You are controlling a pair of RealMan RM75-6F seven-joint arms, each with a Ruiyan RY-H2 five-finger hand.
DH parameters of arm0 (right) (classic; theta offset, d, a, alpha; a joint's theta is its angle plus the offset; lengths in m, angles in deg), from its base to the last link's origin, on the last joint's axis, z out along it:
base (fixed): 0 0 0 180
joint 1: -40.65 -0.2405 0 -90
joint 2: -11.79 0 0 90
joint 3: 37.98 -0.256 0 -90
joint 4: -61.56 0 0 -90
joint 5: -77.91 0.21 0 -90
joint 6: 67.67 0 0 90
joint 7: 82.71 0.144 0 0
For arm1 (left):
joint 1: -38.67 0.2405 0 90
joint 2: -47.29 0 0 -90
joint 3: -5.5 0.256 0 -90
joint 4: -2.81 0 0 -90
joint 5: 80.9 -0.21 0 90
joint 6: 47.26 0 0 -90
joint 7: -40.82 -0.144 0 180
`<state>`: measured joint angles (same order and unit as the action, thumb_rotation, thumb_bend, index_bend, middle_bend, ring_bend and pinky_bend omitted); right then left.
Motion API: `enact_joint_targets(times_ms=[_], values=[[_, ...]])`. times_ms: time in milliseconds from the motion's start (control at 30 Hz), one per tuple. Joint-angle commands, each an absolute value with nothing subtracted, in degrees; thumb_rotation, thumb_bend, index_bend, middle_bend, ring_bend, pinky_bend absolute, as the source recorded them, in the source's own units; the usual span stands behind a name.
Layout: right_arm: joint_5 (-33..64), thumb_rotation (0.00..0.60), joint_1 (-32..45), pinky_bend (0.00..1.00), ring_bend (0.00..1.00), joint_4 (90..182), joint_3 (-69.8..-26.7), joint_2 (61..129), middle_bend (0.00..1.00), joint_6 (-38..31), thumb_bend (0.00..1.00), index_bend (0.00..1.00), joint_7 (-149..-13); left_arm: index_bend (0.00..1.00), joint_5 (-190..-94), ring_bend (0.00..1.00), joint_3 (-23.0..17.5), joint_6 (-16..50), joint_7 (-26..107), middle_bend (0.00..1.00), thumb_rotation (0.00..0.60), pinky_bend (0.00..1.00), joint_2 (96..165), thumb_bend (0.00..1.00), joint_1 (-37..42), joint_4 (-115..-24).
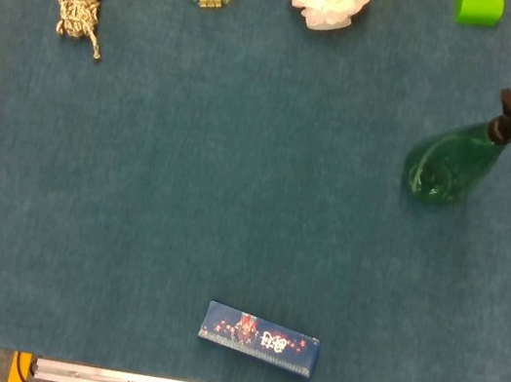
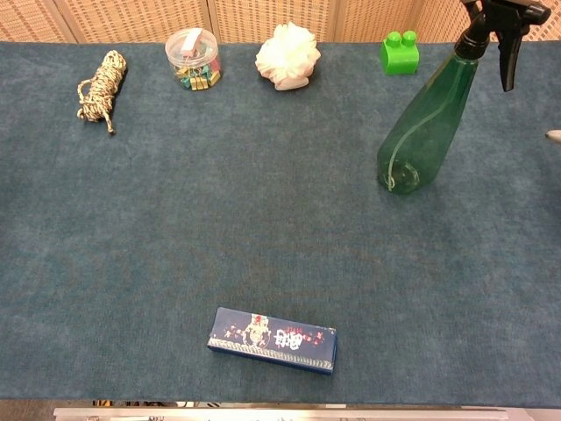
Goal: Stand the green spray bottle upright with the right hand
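Only a pale fingertip of the right hand (image 2: 555,135) shows at the frame edge, so its state cannot be told. Just beside it, apart from it, the spray bottle (image 2: 427,127) stands upright on the table (image 2: 263,228), untouched.

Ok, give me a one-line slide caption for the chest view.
Green spray bottle stands upright on the blue table, no hand touching it.
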<state>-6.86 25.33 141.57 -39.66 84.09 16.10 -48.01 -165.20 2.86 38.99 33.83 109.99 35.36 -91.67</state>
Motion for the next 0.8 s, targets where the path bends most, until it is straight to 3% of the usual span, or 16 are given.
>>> enact_joint_targets(times_ms=[33, 333, 800], values=[[-4.3, 0.6, 30.7, 0.09, 0.0, 147.9, -40.4, 81.9, 0.04, 23.1, 0.0, 0.05, -65.8, 0.13, -165.5, 0.06, 3.0, 38.9, 33.8, 0.18, 0.6, 0.19, 110.0, 0.0, 35.3, -91.6], [-4.4, 0.6, 36.5, 0.09, 0.0, 147.0, -41.5, 87.1, 0.12, 34.4, 0.0, 0.16, -92.8, 0.14, -167.7, 0.06, 3.5, 38.9, 35.1, 0.18, 0.6, 0.19, 110.0, 0.0, 34.8, -90.8], [-4.2, 0.6, 36.9, 0.09, 0.0, 148.1, -43.3, 84.2, 0.14, 29.5, 0.0, 0.18, -86.6, 0.14, -166.5, 0.06, 3.3, 36.5, 34.4, 0.19, 0.6, 0.19, 110.4, 0.0, 33.5, -90.6]])
